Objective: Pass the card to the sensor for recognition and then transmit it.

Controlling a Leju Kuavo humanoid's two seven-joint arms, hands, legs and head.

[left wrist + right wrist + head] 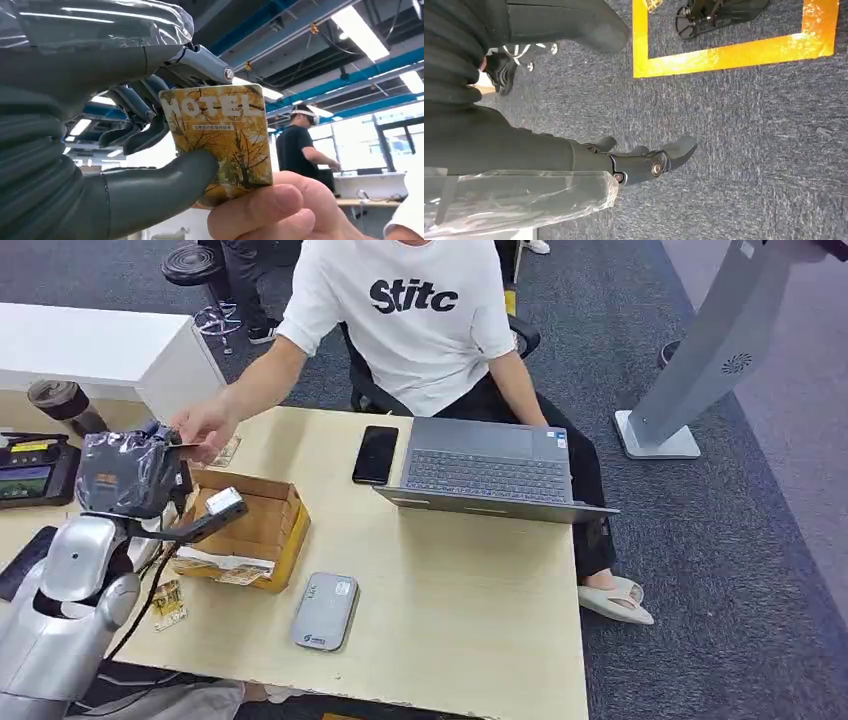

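Left hand (150, 150) pinches our card (217, 142) while a person's hand (270, 210) grips it too; releasing late risks a tug.

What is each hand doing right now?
Left hand: pinching the hotel card, which a person's hand also grips.
Right hand: open, holding nothing.
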